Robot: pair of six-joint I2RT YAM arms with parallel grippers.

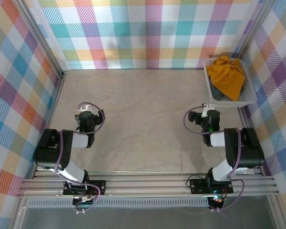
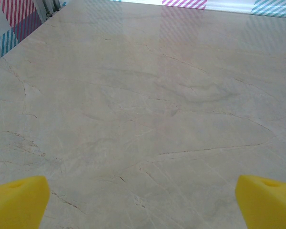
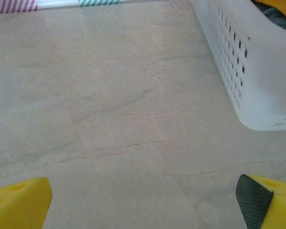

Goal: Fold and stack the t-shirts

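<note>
We see a table of pale beige, marbled with faint grey-brown veins. The walls carry a plaid of pink, teal, orange, purple and yellow bands, diagonally striped, on white. The basket is white, and its lattice slots read dark. The mustard-orange t-shirt is plain, without print, and so is the slate-grey t-shirt. The left arm and right arm are black and white, looped with purple cables. The left jaws are bright yellow. The right jaws are yellow too, one faced with a dark grey pad. The rails are silver-grey.
</note>
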